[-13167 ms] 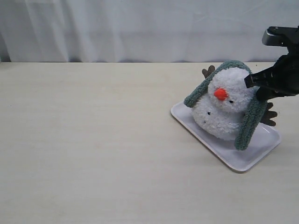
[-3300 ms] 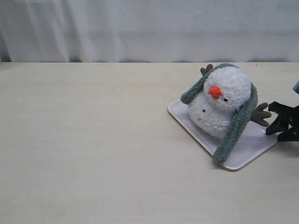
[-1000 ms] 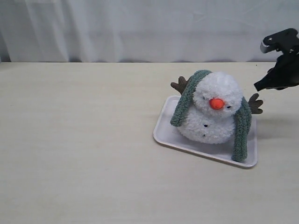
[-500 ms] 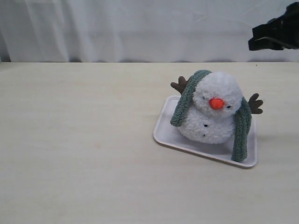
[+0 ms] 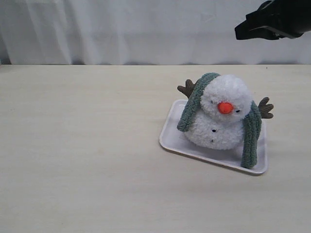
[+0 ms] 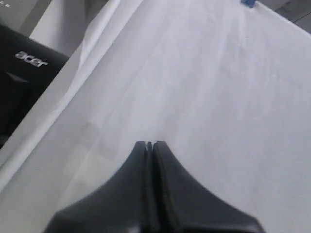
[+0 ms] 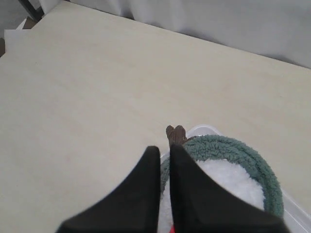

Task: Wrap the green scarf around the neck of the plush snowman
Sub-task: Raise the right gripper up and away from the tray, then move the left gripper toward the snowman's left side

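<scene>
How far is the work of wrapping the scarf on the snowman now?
Done: the fuzzy grey-green scarf loops behind the head of the fluffy white plush snowman, which sits upright on the white rectangular tray. In hand: nothing; the right hand hovers above, shut and empty. Left: both ends hang apart in front, uncrossed.

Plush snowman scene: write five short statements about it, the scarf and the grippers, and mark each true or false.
1. The fluffy white plush snowman sits upright on the white rectangular tray. True.
2. The fuzzy grey-green fabric scarf lies flat beside the tray. False: it is draped over the snowman, one end hanging down each side.
3. The scarf's ends are crossed over the snowman's front. False: they hang apart, uncrossed.
4. The black right gripper is shut and empty. True.
5. The black left gripper grips the scarf. False: it is shut on nothing.
</scene>
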You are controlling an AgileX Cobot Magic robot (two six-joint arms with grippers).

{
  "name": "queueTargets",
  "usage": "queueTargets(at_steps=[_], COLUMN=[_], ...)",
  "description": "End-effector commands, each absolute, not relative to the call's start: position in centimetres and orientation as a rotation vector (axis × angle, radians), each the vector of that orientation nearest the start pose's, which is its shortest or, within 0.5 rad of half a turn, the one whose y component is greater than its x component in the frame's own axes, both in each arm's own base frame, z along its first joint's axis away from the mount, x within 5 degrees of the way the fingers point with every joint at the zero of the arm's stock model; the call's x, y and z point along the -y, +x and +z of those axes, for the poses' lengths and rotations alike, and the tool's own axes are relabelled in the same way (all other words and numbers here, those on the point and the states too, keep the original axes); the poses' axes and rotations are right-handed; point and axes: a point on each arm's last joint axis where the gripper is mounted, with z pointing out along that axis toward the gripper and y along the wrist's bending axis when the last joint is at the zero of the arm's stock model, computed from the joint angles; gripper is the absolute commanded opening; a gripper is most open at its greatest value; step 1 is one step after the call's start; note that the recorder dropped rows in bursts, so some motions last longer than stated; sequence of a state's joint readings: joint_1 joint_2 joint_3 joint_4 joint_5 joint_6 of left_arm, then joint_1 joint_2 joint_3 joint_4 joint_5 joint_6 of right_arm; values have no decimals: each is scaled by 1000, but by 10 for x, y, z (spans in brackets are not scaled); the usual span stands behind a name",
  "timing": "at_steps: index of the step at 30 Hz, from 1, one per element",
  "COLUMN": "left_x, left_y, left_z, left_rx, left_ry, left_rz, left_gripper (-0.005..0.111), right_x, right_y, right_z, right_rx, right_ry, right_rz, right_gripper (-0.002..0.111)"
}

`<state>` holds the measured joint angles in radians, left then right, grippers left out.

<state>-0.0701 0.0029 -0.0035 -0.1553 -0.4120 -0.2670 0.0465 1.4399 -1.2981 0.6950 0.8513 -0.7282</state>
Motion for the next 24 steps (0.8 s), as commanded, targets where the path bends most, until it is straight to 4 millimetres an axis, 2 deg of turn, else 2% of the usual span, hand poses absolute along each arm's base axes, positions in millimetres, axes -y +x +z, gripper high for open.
queueTargets(at_steps=[1, 4, 5, 6, 7, 8, 10, 12, 14, 16, 20, 22, 24], left_x=[11, 25, 35, 40, 48, 53, 69, 86, 111, 139, 165, 174, 181], left_y=[53, 82, 98, 108, 129, 141, 182, 210, 234, 256, 281, 291, 297], left_z=[278, 304, 311, 313, 312, 310, 293, 276, 261, 251, 244, 242, 238], left_rx=[-1082, -1204, -1254, -1283, -1344, -1377, -1474, -1545, -1582, -1619, -1669, -1665, -1657], left_ry=[-87, 74, 202, 248, 319, 365, 557, 664, 799, 905, 1010, 1021, 997], left_rz=[-437, -419, -416, -436, -486, -507, -594, -677, -685, -572, -373, -376, -450], left_gripper=[0, 0, 0, 0, 0, 0, 0, 0, 0, 0, 0, 0, 1], right_x=[-59, -59, -59, -60, -60, -60, -59, -59, -59, -59, -59, -59, -59], right_y=[304, 303, 303, 303, 303, 303, 303, 304, 305, 305, 305, 305, 305], right_z=[366, 365, 365, 365, 363, 361, 357, 357, 358, 358, 358, 358, 358], right_rx=[-2187, -2193, -2194, -2196, -2205, -2215, -2227, -2221, -2215, -2214, -2214, -2214, -2219], right_ry=[-559, -566, -564, -563, -560, -544, -536, -531, -524, -523, -523, -523, -506], right_rz=[494, 501, 502, 505, 509, 518, 520, 515, 508, 507, 507, 507, 515], right_gripper=[4, 4, 4, 4, 4, 4, 4, 4, 4, 4, 4, 4, 4])
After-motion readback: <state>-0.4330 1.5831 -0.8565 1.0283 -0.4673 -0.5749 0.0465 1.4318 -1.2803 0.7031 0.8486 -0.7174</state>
